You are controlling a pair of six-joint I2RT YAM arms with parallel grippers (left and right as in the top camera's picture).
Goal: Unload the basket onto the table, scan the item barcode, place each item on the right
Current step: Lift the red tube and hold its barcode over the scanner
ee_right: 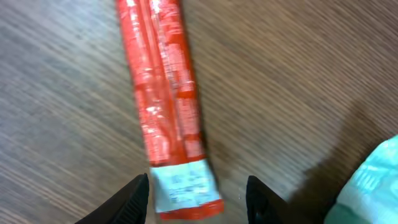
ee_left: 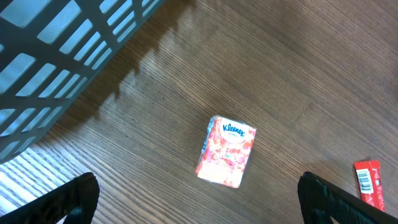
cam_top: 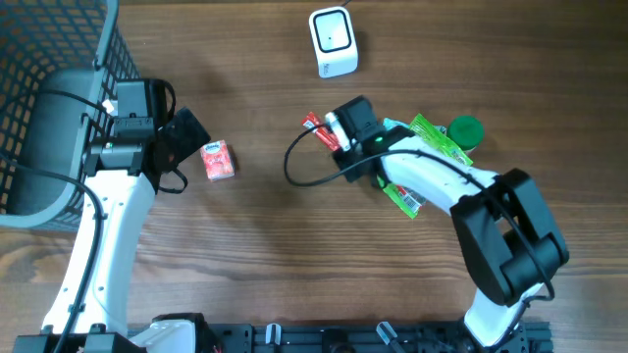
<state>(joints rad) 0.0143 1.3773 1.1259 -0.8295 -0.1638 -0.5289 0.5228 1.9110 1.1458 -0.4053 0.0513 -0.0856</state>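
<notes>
From overhead, the red stick packet [cam_top: 316,125] lies flat on the tabletop [cam_top: 255,255] just above centre frame. Its lower-right end is tucked under the right end effector [cam_top: 337,134]. The white scanner [cam_top: 333,41] stands well apart at the top edge. At left of frame the left end effector [cam_top: 193,139] sits just beside a tissue pack [cam_top: 217,161].

In the left wrist view, the left end effector [ee_left: 199,202] has its fingers [ee_left: 68,200] spread wide at the bottom corners. The tissue pack [ee_left: 225,151] is above the gap, and the red stick packet [ee_left: 368,182] shows a barcode at lower right.

In the right wrist view, the red stick packet [ee_right: 165,93] runs from the top edge down to the bottom. It is glossy red with a white printed end. That end lies between the parted fingers [ee_right: 134,200] of the right end effector [ee_right: 198,202], with bare wood showing beside it.
</notes>
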